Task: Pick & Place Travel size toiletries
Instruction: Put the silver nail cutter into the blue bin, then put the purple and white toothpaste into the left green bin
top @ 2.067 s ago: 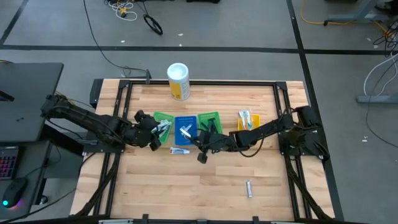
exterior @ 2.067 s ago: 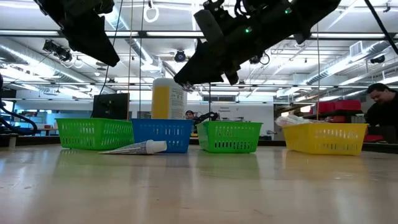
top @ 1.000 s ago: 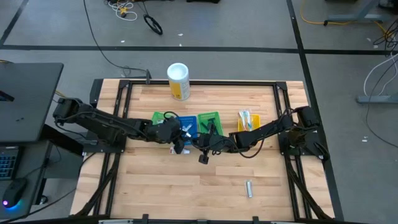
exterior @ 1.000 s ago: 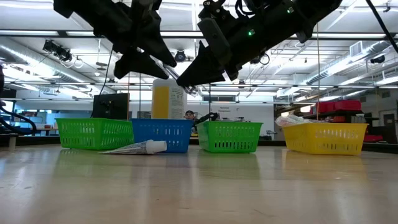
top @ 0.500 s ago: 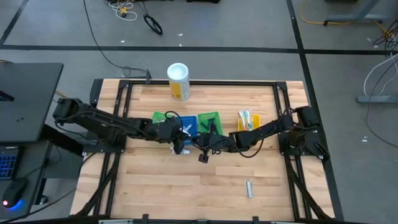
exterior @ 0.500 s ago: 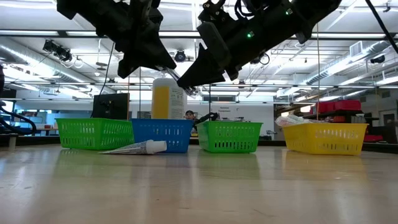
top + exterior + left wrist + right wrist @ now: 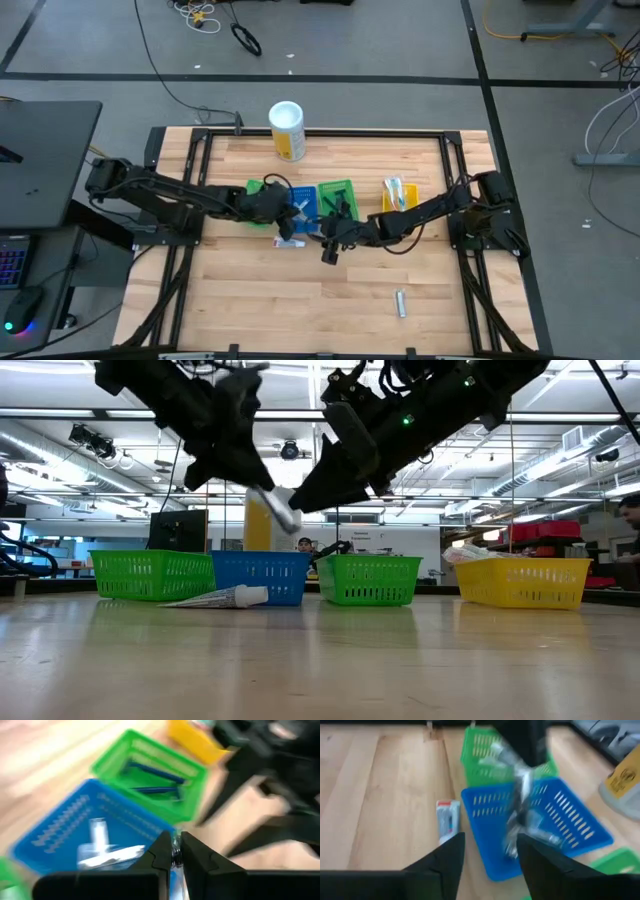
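Wooden surface point(image 7: 250, 300) seen from above, holding four plastic trays in a row across the middle, from 9 o'clock towards 3 o'clock: one green tray point(image 7: 150, 575), one blue tray point(image 7: 262, 572), a second green tray point(image 7: 368, 578), one yellow tray point(image 7: 525, 582). One tall white-and-yellow canister point(image 7: 286, 130) standing upright at 12 o'clock, well apart from the trays.

Three travel toiletries outside the trays:
- One white-and-blue tube point(image 7: 220, 598) lying flat on the surface just beside the blue tray, on its 6 o'clock side.
- One held tube point(image 7: 278, 510), silvery-white and blurred, tilted in mid-air above the blue tray.
- One loose silvery tube point(image 7: 400, 303) lying alone towards 5 o'clock, well apart from everything else.

Inside the trays: a few pale tubes in the blue one, too blurred to count; two dark blue razors point(image 7: 150, 770) in the second green one; pale items in the yellow one, too small to count.

Left end effector point(image 7: 252, 482) reaching in from 9 o'clock, raised over the blue tray, fingers pinched together on the upper end of the held tube.

Right end effector point(image 7: 489, 862) reaching in from 3 o'clock, raised near the blue tray's 4 o'clock corner, just beside the left one, fingers spread apart with nothing between them.
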Action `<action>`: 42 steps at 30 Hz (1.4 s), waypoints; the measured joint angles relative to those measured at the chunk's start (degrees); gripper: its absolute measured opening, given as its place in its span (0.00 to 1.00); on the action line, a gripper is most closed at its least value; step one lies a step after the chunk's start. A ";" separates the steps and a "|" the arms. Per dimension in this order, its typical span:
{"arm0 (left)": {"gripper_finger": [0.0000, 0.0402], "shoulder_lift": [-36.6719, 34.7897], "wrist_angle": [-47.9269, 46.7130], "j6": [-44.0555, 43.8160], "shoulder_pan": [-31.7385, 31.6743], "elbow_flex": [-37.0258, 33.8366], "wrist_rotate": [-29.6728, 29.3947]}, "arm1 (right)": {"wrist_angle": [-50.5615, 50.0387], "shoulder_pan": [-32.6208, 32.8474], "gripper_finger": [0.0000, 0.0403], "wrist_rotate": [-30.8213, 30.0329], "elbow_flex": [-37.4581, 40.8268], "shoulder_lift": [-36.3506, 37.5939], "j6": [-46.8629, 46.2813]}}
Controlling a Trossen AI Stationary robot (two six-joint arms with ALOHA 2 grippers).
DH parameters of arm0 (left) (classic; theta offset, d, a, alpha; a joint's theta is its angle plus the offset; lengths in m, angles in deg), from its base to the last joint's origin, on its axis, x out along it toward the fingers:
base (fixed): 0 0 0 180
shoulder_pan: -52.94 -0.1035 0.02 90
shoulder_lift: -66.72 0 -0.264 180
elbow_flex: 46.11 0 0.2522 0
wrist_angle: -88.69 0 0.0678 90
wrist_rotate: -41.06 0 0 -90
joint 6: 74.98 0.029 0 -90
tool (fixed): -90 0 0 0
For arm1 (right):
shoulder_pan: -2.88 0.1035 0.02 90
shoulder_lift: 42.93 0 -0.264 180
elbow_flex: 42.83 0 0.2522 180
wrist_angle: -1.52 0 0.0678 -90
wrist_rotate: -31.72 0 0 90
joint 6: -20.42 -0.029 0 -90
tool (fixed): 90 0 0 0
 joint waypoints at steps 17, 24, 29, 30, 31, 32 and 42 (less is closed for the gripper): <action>0.10 4.78 -5.22 5.33 -7.67 0.00 1.23 | -21.70 8.87 0.53 -0.48 0.00 5.37 -16.01; 0.12 9.53 -2.42 6.25 -7.89 0.00 1.05 | -26.45 12.75 0.53 1.41 0.00 7.70 -20.85; 0.14 9.41 -2.29 7.46 -7.89 0.00 1.29 | -28.26 13.66 0.53 1.34 0.00 7.96 -20.93; 0.16 9.41 -2.27 8.05 -7.89 0.00 1.39 | -28.31 13.66 0.53 1.32 0.02 7.96 -20.94; 0.17 9.41 -2.37 8.73 -7.89 0.00 1.42 | -28.23 13.66 0.53 1.32 0.01 7.96 -20.97; 0.19 9.41 -2.47 8.89 -7.89 0.00 1.44 | -28.20 13.66 0.53 1.29 0.00 7.96 -21.26; 0.40 6.67 -5.80 19.23 -6.26 2.75 -0.51 | -28.04 13.66 0.53 1.29 0.00 7.96 -22.38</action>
